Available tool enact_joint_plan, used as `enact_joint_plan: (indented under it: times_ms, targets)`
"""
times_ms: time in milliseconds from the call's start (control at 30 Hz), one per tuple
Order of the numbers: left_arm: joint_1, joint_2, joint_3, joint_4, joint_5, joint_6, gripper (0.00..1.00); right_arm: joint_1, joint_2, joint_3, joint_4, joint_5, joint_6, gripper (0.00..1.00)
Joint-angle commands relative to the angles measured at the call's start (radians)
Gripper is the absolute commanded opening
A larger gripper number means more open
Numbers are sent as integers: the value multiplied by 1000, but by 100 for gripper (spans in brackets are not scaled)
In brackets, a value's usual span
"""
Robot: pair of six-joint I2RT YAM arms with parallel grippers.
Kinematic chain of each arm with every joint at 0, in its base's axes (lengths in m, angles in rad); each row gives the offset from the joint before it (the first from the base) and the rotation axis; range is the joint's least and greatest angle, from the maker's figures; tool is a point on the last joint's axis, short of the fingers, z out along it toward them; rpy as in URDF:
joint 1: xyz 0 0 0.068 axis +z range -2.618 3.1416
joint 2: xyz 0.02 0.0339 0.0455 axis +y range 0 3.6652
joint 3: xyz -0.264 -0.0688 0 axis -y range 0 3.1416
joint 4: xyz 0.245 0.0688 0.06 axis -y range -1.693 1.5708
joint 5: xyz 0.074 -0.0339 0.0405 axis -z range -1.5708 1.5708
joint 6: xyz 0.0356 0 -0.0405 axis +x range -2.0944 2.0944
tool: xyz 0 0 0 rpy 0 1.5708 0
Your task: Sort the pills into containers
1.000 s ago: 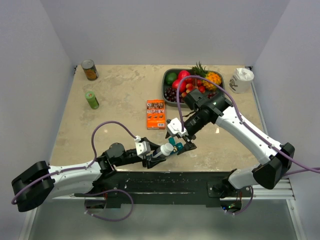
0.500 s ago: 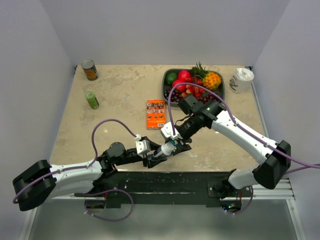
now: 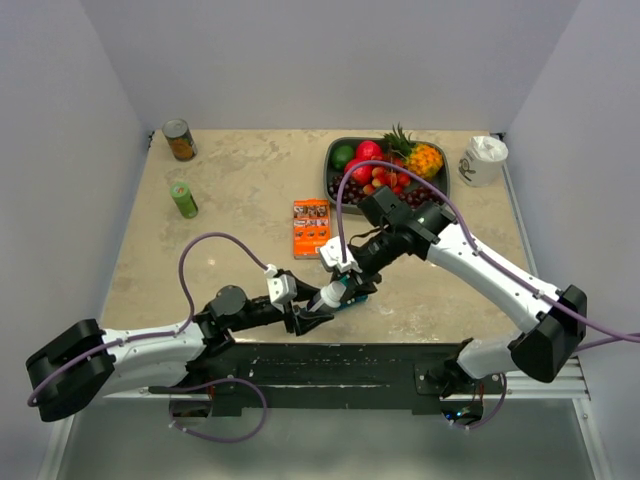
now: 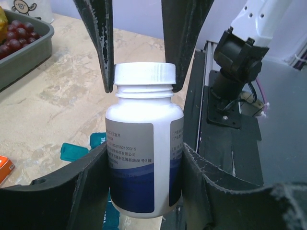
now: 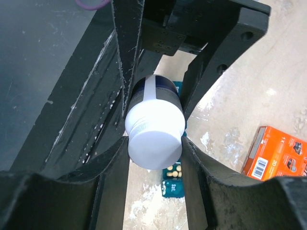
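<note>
- Left hand [image 3: 308,318]: closed partway on the white bottle [image 4: 144,158]. Both of its fingers press against the labelled body, near the front edge of the counter [image 3: 240,210].
- Right hand [image 5: 154,155]: closed on the same bottle at the top. Its fingertips touch either side of the white cap [image 4: 144,74].
- White bottle: cap fitted, held tilted between the two hands and above the counter.
- Organiser strip [image 5: 173,181]: teal, lying on the counter directly below the bottle and mostly hidden by it. One lid reads "Sat."
- Pills [image 5: 173,168]: small yellow pieces in the open compartment next to the "Sat." lid. The count cannot be told.
- Orange box [image 3: 311,228]: flat on the counter, beyond the hands and apart from them.
- Tray [image 3: 328,172]: holds fruit, farther back and right of the box.
- Green can [image 3: 183,199] and tin can [image 3: 179,140]: far left, well apart from the hands.
</note>
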Motion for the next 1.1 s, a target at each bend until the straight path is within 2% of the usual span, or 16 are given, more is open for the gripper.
enact_joint_plan:
  times_ms: [0,167,367,500,633,667,767,933,1067]
  targets:
    - [10,3,0,262,-78,-81,0,4,-26,-13,85,-22,137,27]
    - [10,4,14,264,-83,-66,0,4,-4,-16,126,-39,245,24]
    - [10,0,54,179,-60,1,0,3,106,50,-61,-112,162,26]
    - [10,-14,88,110,-75,57,0,4,137,50,-75,-110,173,27]
    - [10,-19,99,115,-132,68,0,6,103,4,100,-24,385,28]
    - [10,-17,99,127,-147,63,0,4,99,-28,200,-2,509,28]
    - [10,-8,95,179,-208,57,0,-2,97,-71,340,62,712,28]
    - [10,-8,97,242,-293,55,0,-11,129,-88,430,39,858,29]
    - [11,0,115,199,-317,78,0,-11,161,-70,442,45,918,31]
